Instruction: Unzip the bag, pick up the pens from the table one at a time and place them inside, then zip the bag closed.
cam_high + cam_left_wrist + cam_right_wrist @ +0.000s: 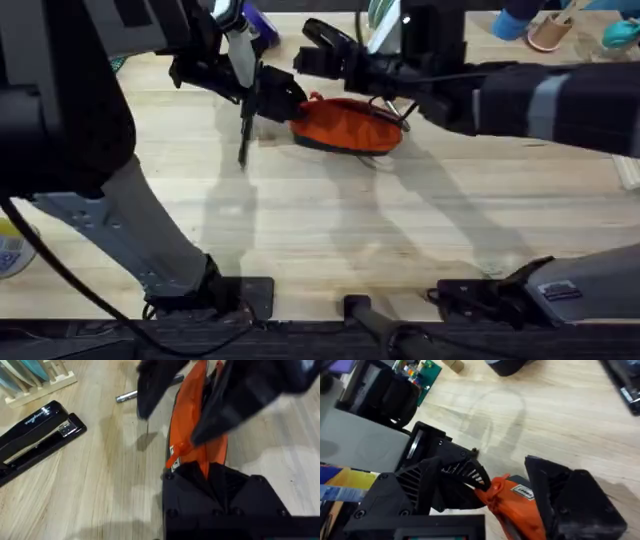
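The orange bag (345,125) lies on the table (330,220) at the back middle. My left gripper (278,100) is at its left end and, in the left wrist view, is shut on the bag (200,425) end by the orange tab. My right gripper (318,62) reaches in from the right over the same end. Its fingers (570,497) stand open on either side of the bag (507,502). A silvery pen (127,396) lies on the wood beside the bag.
A black stapler (35,435) and a wooden rack (42,382) sit off to one side of the bag. Cups (545,35) stand at the back right corner. A green circuit board (422,372) lies near the left arm's side. Bare wood stretches in front of the bag.
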